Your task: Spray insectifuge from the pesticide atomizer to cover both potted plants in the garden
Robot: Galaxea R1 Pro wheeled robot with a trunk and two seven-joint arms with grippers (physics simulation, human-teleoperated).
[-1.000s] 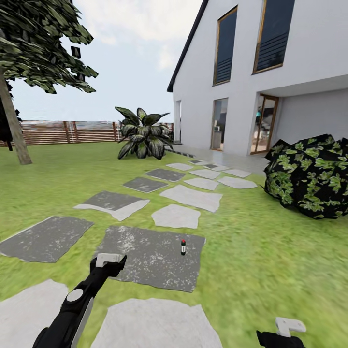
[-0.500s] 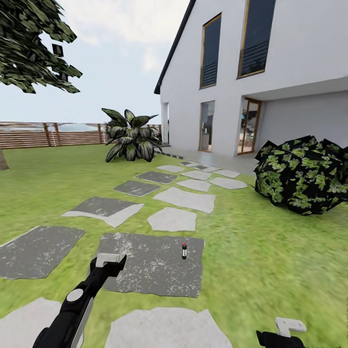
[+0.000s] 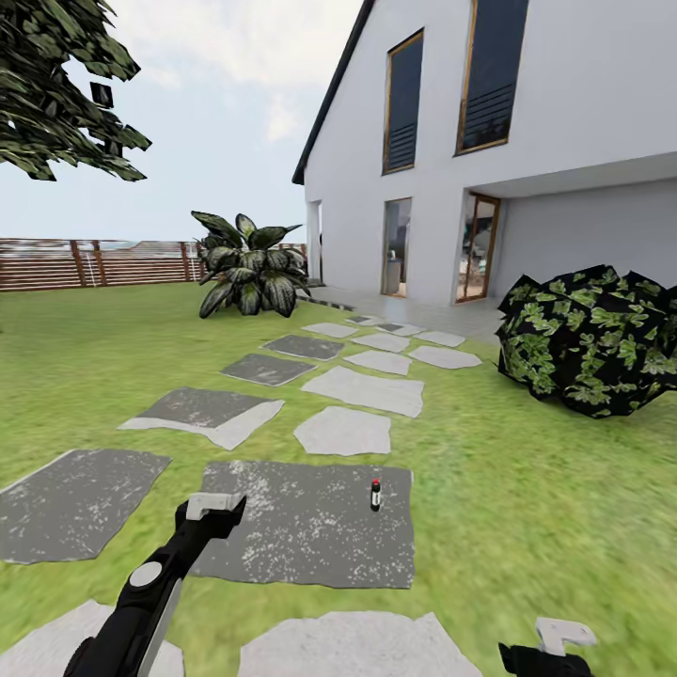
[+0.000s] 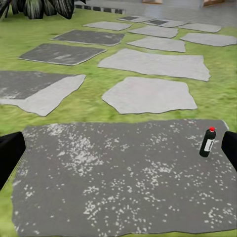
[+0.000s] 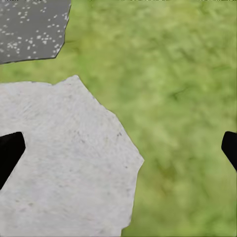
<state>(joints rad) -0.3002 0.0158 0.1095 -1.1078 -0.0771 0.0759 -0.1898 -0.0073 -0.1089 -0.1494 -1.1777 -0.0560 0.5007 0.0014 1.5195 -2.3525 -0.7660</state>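
The pesticide atomizer [image 3: 375, 495] stands upright on a dark grey speckled stepping stone [image 3: 301, 527] set in the garden lawn [image 3: 527, 508]. The left end effector [image 3: 212, 508] hangs above the near-left part of that same stone, with the bottle ahead of it and off to its right, well apart and untouched. In the left wrist view the bottle [image 4: 208, 142] shows a dark body, a white label and a red-tipped head, close to the edge of one dark fingertip [image 4: 230, 148]; the two fingertips lie at opposite borders of the frame, so the left end effector is spread wide and empty. The right end effector [image 3: 560, 637] is low, beyond the near-right corner of the speckled stone; its wrist view looks down on a pale stepping stone [image 5: 59, 163] and grass, its fingertips likewise far apart and holding nothing. Farther ahead of both end effectors lie more stones, a broad-leaved plant [image 3: 246, 270], a dark shrub [image 3: 592, 340], a white house [image 3: 527, 141] and a brown slat fence [image 3: 94, 263].
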